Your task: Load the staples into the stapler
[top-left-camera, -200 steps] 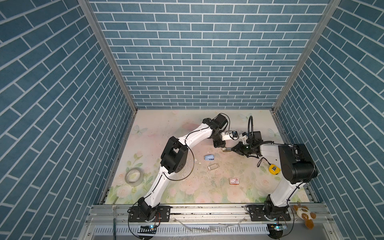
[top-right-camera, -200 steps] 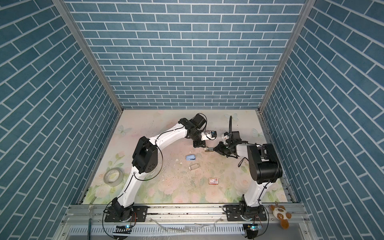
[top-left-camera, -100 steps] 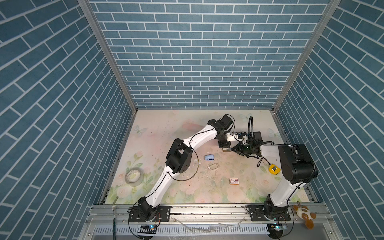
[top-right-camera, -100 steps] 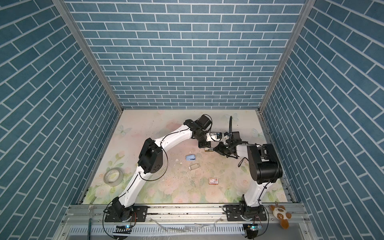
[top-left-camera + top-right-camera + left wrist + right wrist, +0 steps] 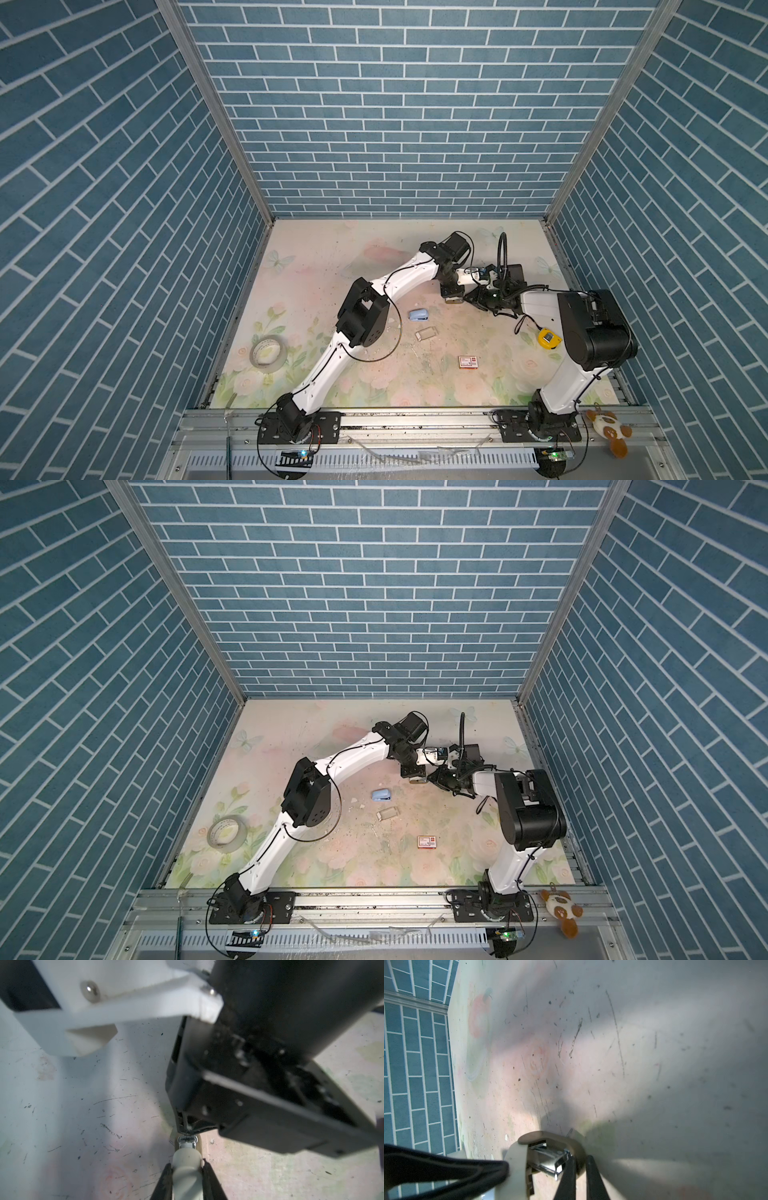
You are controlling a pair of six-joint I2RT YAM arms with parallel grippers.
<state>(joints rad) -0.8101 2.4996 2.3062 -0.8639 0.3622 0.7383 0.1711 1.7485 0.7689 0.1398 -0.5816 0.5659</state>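
Stapler in left gripper & right gripper; staples well apart

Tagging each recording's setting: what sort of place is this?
Probably a lab robot cell: brick-print panel walls enclose a floral tabletop, with the left arm and right arm mounted on an aluminium rail.

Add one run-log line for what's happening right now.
left gripper: shut on stapler | right gripper: shut on stapler | staples: lying apart from both grippers | loading: not yet done
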